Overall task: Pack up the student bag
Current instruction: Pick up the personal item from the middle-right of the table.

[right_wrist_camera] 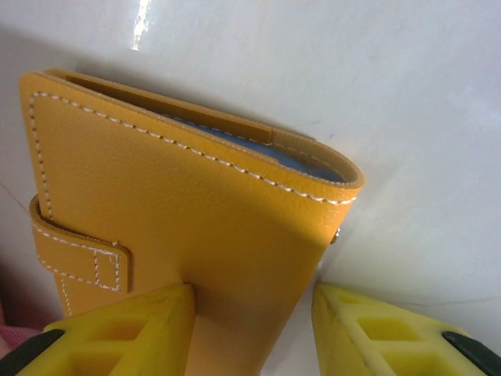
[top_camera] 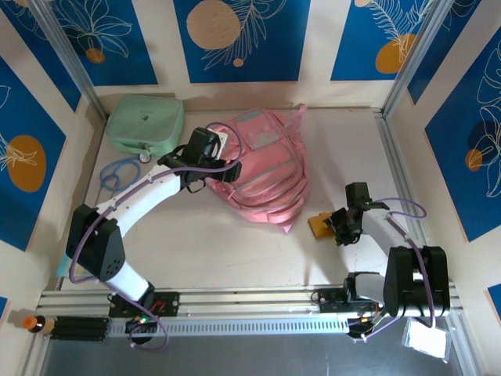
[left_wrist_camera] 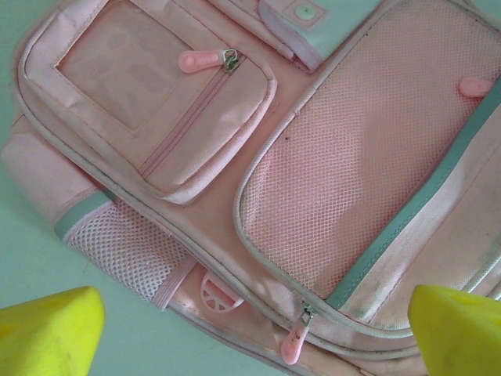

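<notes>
The pink backpack (top_camera: 262, 168) lies at the back of the table (top_camera: 235, 251) with the left gripper (left_wrist_camera: 254, 337) spread wide above its pockets, while the right gripper (right_wrist_camera: 254, 333) straddles an orange wallet (right_wrist_camera: 172, 188), a firm pinch impossible to confirm.

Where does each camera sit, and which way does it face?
Top external: above and behind the robot, looking down; both arms show, left end effector over the backpack, right end effector beside the yellow wallet.
Left wrist: on the left arm, facing the backpack's pockets; fingers at bottom corners.
Right wrist: on the right arm, close to the wallet; fingers flank it.
Shared: top and left wrist see the backpack.
</notes>
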Robot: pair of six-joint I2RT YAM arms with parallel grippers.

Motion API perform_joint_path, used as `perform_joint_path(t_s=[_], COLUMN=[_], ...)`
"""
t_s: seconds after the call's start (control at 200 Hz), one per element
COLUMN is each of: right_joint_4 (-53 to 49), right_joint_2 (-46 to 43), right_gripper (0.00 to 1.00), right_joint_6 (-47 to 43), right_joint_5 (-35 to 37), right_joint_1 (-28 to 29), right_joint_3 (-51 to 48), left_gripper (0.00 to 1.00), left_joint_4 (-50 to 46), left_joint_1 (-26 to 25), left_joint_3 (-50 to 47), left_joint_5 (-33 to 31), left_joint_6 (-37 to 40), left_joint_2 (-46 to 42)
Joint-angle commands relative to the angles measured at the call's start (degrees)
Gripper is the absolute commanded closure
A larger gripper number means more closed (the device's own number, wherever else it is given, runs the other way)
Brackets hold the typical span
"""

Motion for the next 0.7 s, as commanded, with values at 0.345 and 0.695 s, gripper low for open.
perform_joint_path(t_s=[0.345,0.695], right_joint_4=[-1.18,-2.91], right_joint_2=[2.85,-8.47], right_gripper=[0.86,1.00], right_joint_6=[-1.16,-8.36], right_joint_5=[0.82,5.39], right_joint_1=[-0.41,-0.73], right_joint_3=[3.30,9.07], left_gripper=[0.03,0.08], left_joint_4=[-1.97,-2.33], left_joint_1=[-1.08,-6.51], left_joint_3=[3.01,7.97], left_joint_5=[1.95,5.06], left_joint_6=[-0.25,6.44], left_joint_2=[0.96,6.38])
